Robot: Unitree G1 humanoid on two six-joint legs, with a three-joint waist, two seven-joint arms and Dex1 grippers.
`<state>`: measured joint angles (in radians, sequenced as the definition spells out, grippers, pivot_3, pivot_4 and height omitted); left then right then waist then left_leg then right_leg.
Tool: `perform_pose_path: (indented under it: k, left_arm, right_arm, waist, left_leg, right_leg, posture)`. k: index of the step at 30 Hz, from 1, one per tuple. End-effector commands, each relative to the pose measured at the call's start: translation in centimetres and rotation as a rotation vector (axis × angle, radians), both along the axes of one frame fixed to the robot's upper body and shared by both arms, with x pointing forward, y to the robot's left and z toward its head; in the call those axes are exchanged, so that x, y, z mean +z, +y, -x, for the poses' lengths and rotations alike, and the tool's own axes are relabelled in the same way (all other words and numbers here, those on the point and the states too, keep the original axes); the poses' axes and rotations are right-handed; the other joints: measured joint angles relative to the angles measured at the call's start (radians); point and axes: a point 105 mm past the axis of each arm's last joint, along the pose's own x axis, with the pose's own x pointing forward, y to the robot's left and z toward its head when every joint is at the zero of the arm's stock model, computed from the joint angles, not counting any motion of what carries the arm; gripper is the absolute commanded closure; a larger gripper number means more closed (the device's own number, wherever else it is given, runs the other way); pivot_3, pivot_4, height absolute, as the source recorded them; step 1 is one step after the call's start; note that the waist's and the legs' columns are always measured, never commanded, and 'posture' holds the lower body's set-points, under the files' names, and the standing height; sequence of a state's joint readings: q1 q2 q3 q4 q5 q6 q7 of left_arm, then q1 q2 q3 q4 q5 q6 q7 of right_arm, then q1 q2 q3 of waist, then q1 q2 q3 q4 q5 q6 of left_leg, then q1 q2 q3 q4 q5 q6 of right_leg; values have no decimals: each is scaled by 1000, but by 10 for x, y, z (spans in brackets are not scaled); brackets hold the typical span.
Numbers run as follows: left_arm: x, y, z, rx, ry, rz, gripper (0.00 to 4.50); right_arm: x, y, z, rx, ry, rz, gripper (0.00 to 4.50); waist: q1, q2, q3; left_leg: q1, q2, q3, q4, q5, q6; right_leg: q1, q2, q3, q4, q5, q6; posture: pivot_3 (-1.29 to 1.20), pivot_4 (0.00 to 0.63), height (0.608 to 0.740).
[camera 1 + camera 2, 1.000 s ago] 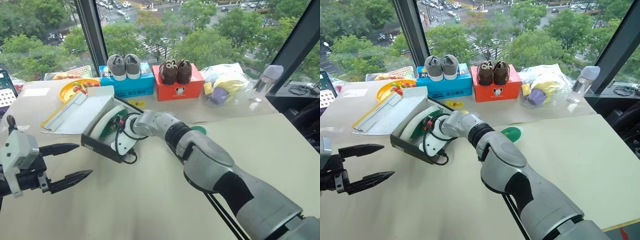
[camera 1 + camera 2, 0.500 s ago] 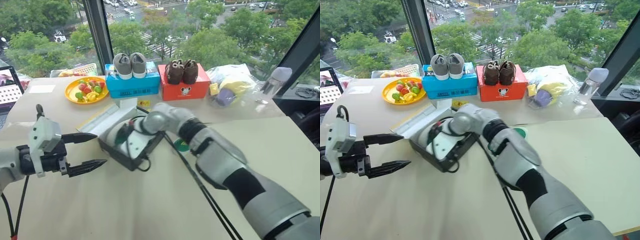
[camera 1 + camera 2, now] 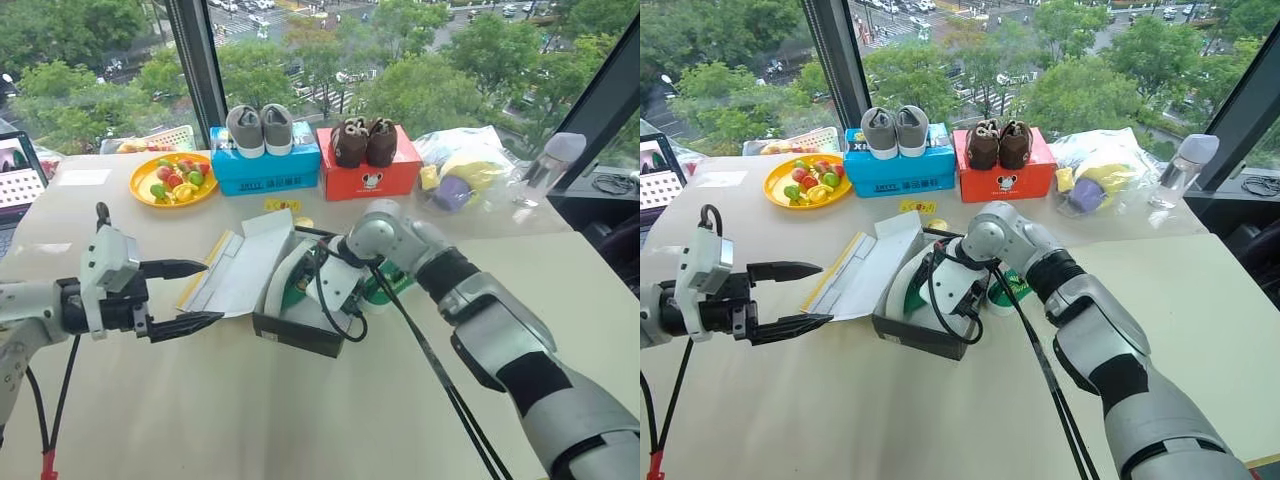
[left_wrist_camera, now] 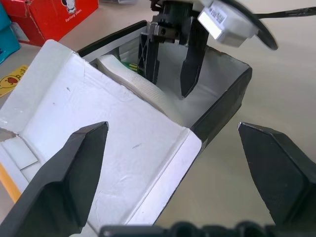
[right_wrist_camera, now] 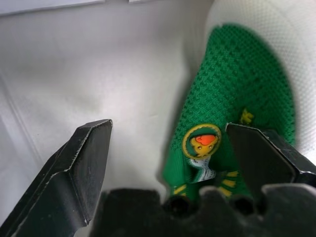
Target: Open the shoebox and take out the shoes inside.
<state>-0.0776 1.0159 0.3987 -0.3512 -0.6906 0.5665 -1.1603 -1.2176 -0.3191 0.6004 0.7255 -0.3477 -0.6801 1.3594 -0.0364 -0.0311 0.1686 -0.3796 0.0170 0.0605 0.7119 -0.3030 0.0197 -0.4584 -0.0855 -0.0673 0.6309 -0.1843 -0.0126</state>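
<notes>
Beige tabletop (image 3: 300, 420) carries our black-sided cardboard shoebox (image 3: 300, 333), its hinged lid (image 3: 243, 272) thrown back to show the white inside. We have the right gripper (image 4: 170, 61) reaching down into it, jaws spread wide and empty, beside a green mesh shoe (image 5: 232, 98) with a white sole. Our left gripper (image 3: 180, 297) hovers nearby, fingers apart, holding nothing.

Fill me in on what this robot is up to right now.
The shoebox lies open on the table, its lid folded back. The right gripper reaches down into the box, jaws open, beside a green shoe lying on its side; it has not closed on it. Another green shoe sits on the table just past the box. The left gripper hovers open beside the lid.
</notes>
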Motion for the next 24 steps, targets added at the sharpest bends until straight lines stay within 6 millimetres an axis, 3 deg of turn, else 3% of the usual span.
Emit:
perform_pose_path:
  k: [1,8,10,16,24]
  left_arm:
    - [6,-2,-2,-26,-41,-15,0]
    - [5,-2,-4,-33,-44,-16,0]
    - [5,-2,-4,-33,-46,-14,0]
    - [4,0,-1,-25,-46,-15,0]
    - [4,4,4,-3,-47,-19,0]
  right_arm:
    - [46,10,8,31,-38,-113,33]
    - [76,17,-1,-1,-106,-182,33]
    - [74,19,-9,-23,-129,-177,33]
    - [44,25,-33,-89,-194,-117,33]
    - [3,20,-30,-54,-145,-18,33]
  waist:
    - [1,0,0]
    - [0,0,0]
    - [-1,0,0]
    - [-3,0,0]
    - [-4,0,0]
  left_leg:
    - [0,0,0,0,0,0]
    - [2,0,0,0,0,0]
    - [2,0,1,0,0,0]
    - [3,0,1,0,0,0]
    - [1,0,1,0,0,-1]
  right_leg:
    - [0,0,0,0,0,0]
    - [0,0,1,0,0,0]
    - [0,0,1,0,0,0]
    - [0,0,2,1,0,0]
    - [-1,0,2,1,0,0]
  posture:
    - [0,150,731]
    - [0,150,731]
    - [0,150,731]
    - [0,150,731]
    - [0,150,731]
